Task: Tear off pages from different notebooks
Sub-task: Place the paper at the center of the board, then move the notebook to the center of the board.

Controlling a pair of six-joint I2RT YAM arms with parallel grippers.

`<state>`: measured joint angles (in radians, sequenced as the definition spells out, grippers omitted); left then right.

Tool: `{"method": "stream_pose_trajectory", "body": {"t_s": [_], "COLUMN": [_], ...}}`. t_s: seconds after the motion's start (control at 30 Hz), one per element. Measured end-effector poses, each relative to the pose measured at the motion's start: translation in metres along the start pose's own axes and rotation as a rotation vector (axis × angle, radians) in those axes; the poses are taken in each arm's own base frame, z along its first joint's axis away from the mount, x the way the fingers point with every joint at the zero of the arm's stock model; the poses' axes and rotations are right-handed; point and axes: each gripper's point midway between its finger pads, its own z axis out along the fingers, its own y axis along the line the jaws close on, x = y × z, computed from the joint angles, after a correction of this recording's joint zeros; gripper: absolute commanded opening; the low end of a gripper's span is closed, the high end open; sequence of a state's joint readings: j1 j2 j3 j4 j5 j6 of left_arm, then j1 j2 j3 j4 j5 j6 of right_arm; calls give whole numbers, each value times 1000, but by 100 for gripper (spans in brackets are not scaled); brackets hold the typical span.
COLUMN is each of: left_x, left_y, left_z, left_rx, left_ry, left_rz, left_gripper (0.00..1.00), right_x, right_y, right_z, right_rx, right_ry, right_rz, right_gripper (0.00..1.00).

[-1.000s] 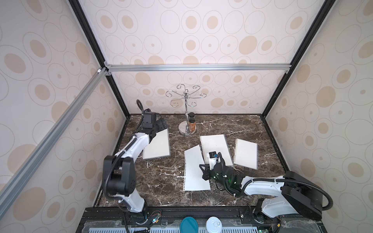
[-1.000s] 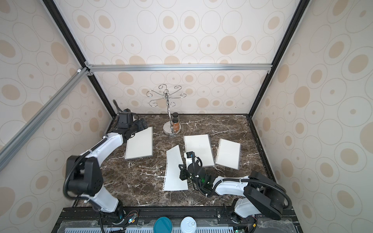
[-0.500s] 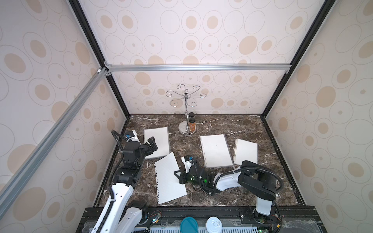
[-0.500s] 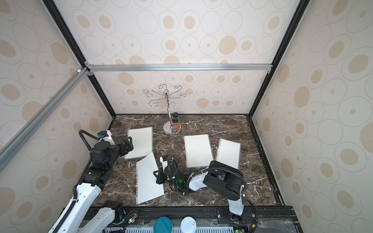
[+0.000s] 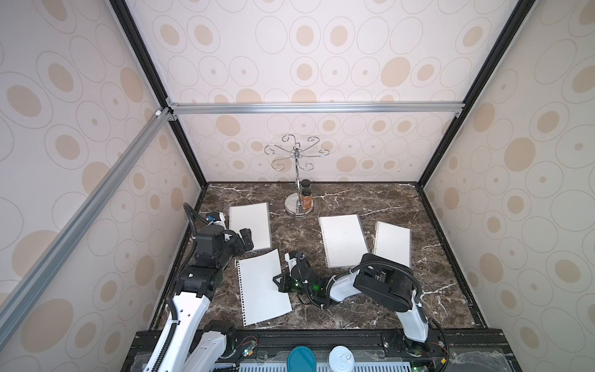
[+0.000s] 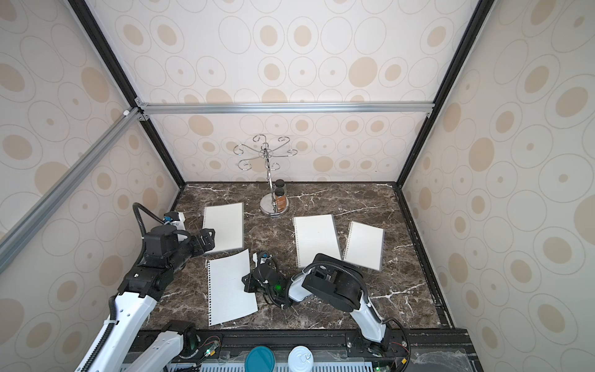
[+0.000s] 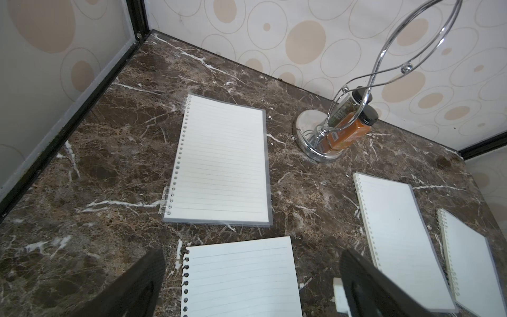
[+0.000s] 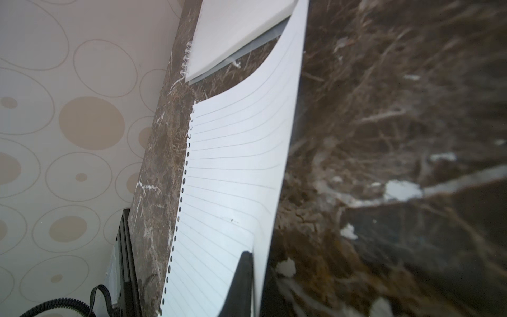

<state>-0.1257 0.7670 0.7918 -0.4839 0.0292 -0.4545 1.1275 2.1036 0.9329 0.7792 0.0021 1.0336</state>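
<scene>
page (image 7: 241, 277): cropped at edge | tabletop (image 8: 397, 109): blurred, right wrist

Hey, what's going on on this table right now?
The right gripper is pinching one edge of a loose page near the front of the table, and the page is free of any notebook. The left gripper hovers open near the left notebook, holding nothing. The middle notebook and the right notebook lie flat, untouched.

A: Soft, even light in both top views; faint shadows, walls (image 5: 64, 128) bowed toward the edges.
B: Right wrist view: counter (image 8: 397, 109) past the fingers (image 8: 242, 277) is blurred; the page (image 8: 233, 178) beside them looks sharp.
</scene>
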Motion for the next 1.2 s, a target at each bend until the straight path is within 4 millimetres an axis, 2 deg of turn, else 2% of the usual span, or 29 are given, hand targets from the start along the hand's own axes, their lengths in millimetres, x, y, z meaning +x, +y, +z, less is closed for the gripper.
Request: {"method": "stream_pose_trajectory", "body": {"t_s": [0.2,0.33,0.4,0.43,0.53,0.7,0.87,0.97,1.07,1.2], "left_x": [-5,-3,-1,0,0,-4,-6,-6,-6,-6], "left_y": [-6,-5,-5,-4,-4,-6,-7,-7,-6,-7], "left_z": [-11,-9,-6,-6,-7,-14,-18,-18,-18,-18], "left_rx": [40,35,30,29,29,41,46,46,44,47], "left_ry": [-32,-22,-8,-6,-9,-35,-50,-50,-52,-50], "left_rz": [16,19,20,20,20,19,20,20,20,17], "left_gripper": [100,100,100,100,100,100,100,100,100,100], "right_x": [-7,-1,7,10,12,9,-5,-21,-36,-50], "right_y": [8,22,26,27,34,39,31,36,43,31], "right_z": [11,20,22,23,23,18,-8,-31,-62,-110], "right_rx": [-11,-31,-38,-42,-63,-52,64,110,108,157], "right_ry": [-36,-27,-15,-11,-11,-15,-39,-82,-142,-225], "right_rz": [18,8,3,1,-7,-72,-190,-267,-338,-433], "right_gripper": [13,17,24,31,44,58,65,65,65,70]}}
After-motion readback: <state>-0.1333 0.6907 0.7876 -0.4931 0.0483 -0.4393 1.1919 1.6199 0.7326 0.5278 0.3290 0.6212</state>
